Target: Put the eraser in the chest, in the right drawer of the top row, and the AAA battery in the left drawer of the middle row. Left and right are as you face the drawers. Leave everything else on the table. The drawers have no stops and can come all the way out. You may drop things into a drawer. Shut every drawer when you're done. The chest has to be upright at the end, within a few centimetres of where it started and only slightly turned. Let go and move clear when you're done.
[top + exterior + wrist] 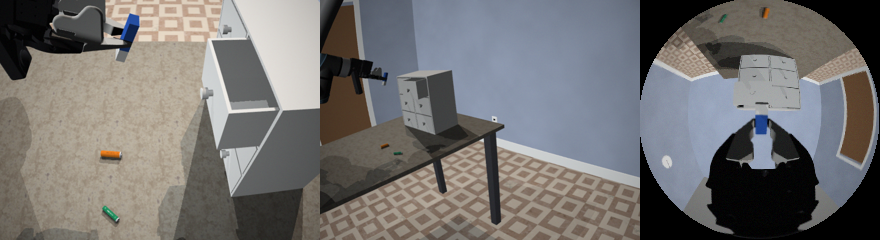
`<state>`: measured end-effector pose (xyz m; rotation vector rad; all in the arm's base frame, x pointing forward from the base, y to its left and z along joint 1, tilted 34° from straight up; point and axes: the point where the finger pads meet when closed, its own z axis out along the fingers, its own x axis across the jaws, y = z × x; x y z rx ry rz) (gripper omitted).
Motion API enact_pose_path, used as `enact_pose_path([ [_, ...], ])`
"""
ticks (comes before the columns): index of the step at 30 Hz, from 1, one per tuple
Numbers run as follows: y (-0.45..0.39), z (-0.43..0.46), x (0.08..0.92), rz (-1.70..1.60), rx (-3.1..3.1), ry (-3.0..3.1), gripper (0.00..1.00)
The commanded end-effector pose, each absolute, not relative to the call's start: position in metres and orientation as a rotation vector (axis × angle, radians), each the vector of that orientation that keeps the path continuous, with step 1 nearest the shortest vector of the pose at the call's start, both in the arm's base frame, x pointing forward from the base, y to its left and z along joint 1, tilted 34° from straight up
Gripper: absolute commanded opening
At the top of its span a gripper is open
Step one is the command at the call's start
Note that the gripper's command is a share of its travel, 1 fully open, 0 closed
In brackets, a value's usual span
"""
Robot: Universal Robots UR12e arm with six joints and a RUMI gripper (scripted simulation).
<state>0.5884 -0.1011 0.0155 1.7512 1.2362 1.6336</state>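
My gripper (126,39) (385,78) (761,119) is shut on the eraser (131,25) (385,74) (761,126), a blue block with a white end pointing down. It is raised above the table, in front of the chest (289,144) (442,103) and apart from it. The right drawer of the top row (219,121) (412,86) (746,95) is pulled partly out; no object shows inside. The left drawer of the middle row (409,99) (786,80) looks shut. The thinner green battery (110,213) (397,153) (723,19), seemingly the AAA, lies on the table.
A thicker orange battery (110,154) (384,145) (766,13) lies on the table (144,116) (358,139) near the green one. The other drawers look shut, with round knobs sticking out. The chest stands upright near the table's far end.
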Motion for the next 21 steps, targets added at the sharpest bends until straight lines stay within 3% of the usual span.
enact_pose_path([
  [1,-0.1045,0.0161,0.5894,1.634,1.735,1.21,0.11],
  [21,-0.1039,0.0158,0.589,1.642,1.722,1.189,0.11],
])
